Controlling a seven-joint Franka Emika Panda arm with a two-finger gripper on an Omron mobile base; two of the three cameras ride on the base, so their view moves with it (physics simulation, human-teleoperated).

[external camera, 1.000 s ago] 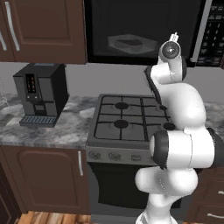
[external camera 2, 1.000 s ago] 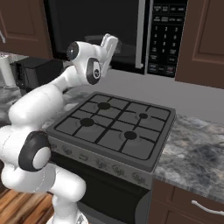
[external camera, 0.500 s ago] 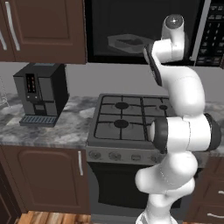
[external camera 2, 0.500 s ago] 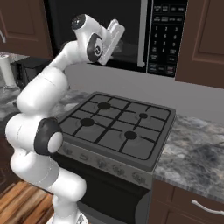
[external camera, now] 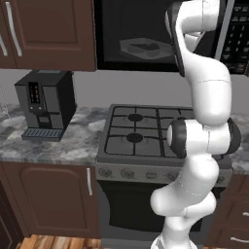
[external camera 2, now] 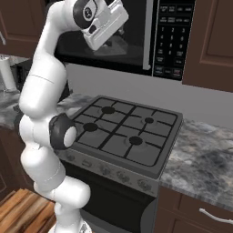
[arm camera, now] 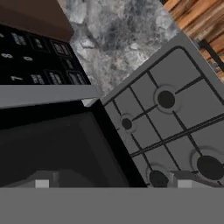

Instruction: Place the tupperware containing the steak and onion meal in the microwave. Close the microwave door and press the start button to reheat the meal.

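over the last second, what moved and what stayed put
The arm swung up: the gripper, level with the bottom of the microwave a second ago, now sits high in front of the microwave door. Nothing was taken hold of or let go in these frames. The tupperware stays behind the glass, and the stove and coffee machine are unchanged.

The tupperware point(external camera: 142, 49) sits in the microwave point(external camera: 141, 34) above the stove point(external camera: 146, 133).
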